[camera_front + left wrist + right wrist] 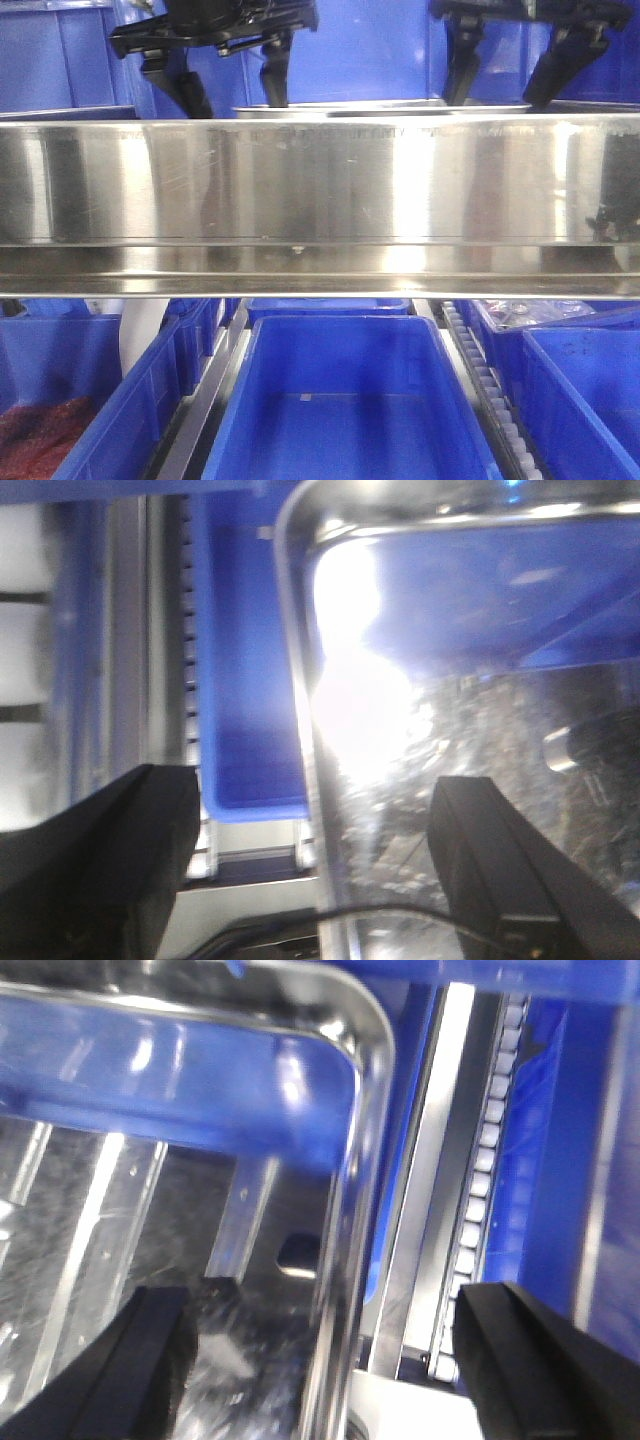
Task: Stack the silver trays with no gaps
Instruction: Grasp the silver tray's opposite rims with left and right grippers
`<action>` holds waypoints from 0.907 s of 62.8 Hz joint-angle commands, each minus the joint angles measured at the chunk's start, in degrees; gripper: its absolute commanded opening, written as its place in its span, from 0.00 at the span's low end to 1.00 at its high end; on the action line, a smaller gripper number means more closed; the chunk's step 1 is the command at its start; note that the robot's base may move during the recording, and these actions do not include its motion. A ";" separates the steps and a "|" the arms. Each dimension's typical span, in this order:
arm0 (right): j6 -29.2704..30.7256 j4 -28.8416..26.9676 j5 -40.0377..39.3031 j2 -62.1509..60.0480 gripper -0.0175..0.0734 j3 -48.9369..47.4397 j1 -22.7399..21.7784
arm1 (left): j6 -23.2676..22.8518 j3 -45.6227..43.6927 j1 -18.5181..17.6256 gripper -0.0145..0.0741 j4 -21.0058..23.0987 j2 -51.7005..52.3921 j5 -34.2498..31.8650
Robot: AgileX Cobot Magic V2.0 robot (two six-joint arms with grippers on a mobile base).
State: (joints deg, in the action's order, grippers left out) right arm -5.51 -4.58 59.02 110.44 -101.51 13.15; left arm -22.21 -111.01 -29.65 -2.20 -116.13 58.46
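Straddling silver tray (300,680) rims, left fingers (495,865) wide apart, right fingers (540,1360) likewise

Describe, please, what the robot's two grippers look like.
Both the left gripper and the right gripper are matt black, with angular bodies and two broad, wedge-shaped fingers each. In the left wrist view a thin dark cable crosses between the fingers. No markings are visible.

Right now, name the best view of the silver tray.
Right wrist: the silver tray shows corner, rim and floor clearly. Left wrist: one rim, washed by glare. Front: only a sliver above the shelf rail.
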 commanded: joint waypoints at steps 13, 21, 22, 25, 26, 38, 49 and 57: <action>0.20 -0.56 -1.95 -1.70 0.78 -1.99 -0.02 | -0.45 -1.92 0.09 0.59 0.79 2.78 -2.97; 0.20 -0.99 -1.95 -1.70 0.66 -1.99 -0.02 | -0.45 -1.92 0.09 0.59 0.93 1.91 -1.02; 0.20 -0.99 -1.95 -1.70 0.65 -1.99 -0.02 | -0.45 -1.92 0.09 0.59 0.93 1.90 -0.85; 0.20 -0.99 -1.95 -1.70 0.61 -1.99 -0.02 | -0.45 -1.92 0.09 0.59 0.93 1.51 -0.30; 0.20 -0.99 -1.95 -1.70 0.60 -1.99 -0.02 | -0.45 -1.92 0.09 0.59 0.93 1.48 -0.16; 0.20 -0.99 -1.22 -1.70 0.46 -1.99 -0.02 | -0.45 -1.92 0.09 0.57 1.47 0.99 -0.16; 0.14 -0.99 -1.22 -1.70 0.24 -1.99 -0.02 | -0.45 -1.92 0.09 0.35 1.37 0.99 -0.28; 0.02 -0.99 -1.11 -2.12 0.26 -1.99 -0.02 | -0.19 -2.03 0.09 0.09 1.25 0.99 -0.37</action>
State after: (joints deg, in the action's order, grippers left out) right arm -6.48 -5.71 58.34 111.94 -101.88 13.15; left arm -22.57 -111.37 -29.65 -1.17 -118.04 59.16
